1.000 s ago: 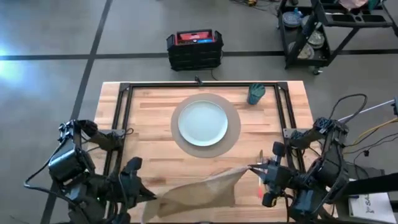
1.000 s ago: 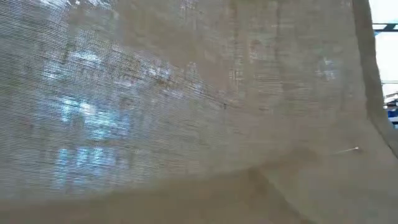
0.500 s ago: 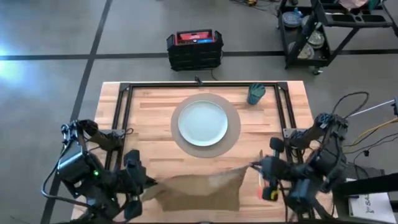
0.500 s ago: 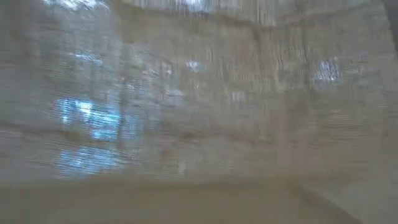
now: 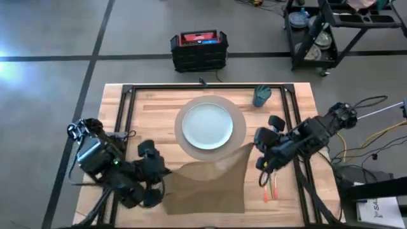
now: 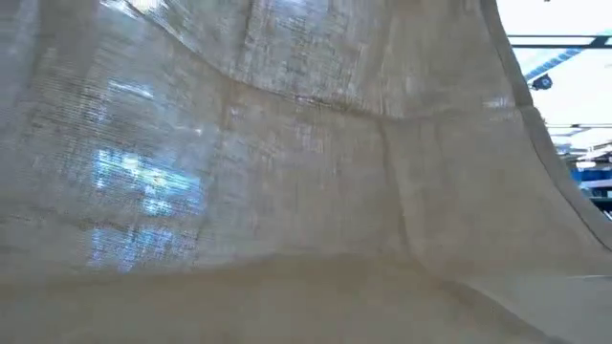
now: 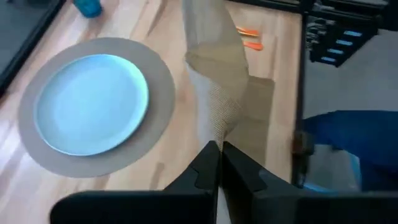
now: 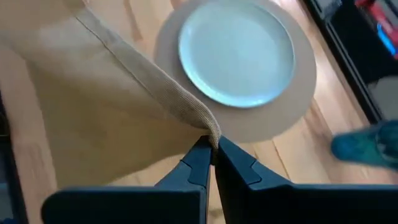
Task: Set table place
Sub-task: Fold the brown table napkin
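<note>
The brown napkin (image 5: 206,184) is stretched between my two grippers near the table's (image 5: 152,105) front edge; it fills the low view (image 6: 287,172). My left gripper (image 5: 163,172) is shut on its left end and my right gripper (image 5: 254,147) on its right corner. Beyond the napkin, the pale plate (image 5: 207,125) sits on the round tan mat (image 5: 236,141). The teal cup (image 5: 261,96) stands at the far right. The orange-handled fork and spoon (image 5: 270,188) lie on the table to the right of the napkin. My left gripper pinches the napkin's bunched left end (image 7: 217,127) between its two fingers. The cloth rises from the fingers, narrow and gathered there, and widens toward the other arm. My right gripper pinches the napkin's hemmed right corner (image 8: 212,132) between its two fingertips. That corner is lifted beside the mat's rim, the hem runs fairly taut toward the left gripper, and the cloth's near part (image 5: 210,202) lies on the table.
A black rail frame (image 5: 127,121) crosses the tabletop along its far edge and both sides. On the floor behind the table stand a black and red case (image 5: 199,51) and a black wheeled cart (image 5: 331,32). Bare wood lies left of the mat.
Both grippers have gone toward the table's far edge with the napkin, the right one farther and also leftward toward the mat. The left one has gone rightward. The napkin's held upper edge has come up beside the mat, slanting up to the right, while its near part stays on the table.
</note>
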Controlling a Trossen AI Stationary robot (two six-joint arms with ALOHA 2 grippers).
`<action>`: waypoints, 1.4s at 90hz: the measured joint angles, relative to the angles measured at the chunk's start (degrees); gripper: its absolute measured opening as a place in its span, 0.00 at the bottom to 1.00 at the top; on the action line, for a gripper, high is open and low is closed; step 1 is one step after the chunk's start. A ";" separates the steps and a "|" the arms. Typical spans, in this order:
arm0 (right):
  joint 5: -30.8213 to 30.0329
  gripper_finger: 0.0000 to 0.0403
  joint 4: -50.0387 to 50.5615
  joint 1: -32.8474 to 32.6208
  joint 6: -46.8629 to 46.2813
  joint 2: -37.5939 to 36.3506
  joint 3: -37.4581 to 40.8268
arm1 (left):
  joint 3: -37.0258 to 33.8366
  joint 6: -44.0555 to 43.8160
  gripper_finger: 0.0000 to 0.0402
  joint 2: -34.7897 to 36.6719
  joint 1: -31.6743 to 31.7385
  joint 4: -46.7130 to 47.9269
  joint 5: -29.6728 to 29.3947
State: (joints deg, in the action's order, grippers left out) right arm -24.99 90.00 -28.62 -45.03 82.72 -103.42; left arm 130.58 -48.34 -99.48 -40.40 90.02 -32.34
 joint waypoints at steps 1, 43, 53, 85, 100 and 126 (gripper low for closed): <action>0.09 0.00 0.00 0.11 -0.30 -0.45 0.50 | 0.00 0.06 0.00 0.00 0.31 0.00 0.04; 12.18 0.00 0.00 -0.29 -12.56 -16.67 19.81 | -1.62 0.07 0.00 0.26 8.04 -0.09 4.40; 13.44 0.00 -0.05 -3.00 -13.62 -16.14 20.87 | -4.23 -2.97 0.00 0.26 7.93 -0.06 7.83; 8.31 0.00 -0.03 -13.42 -17.19 -9.92 13.17 | -10.54 -10.54 0.00 0.20 5.41 0.01 12.29; 6.05 0.00 -0.03 -14.25 -16.94 -7.37 9.87 | -12.37 -11.16 0.00 0.25 4.61 -2.63 9.55; 5.86 0.00 0.01 -14.25 -15.77 -1.22 9.77 | -32.55 -4.41 0.00 -2.05 4.35 -26.72 13.85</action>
State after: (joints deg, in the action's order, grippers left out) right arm -19.13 90.00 -42.87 -60.80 81.51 -93.65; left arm 98.04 -52.75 -101.54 -36.05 63.30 -18.50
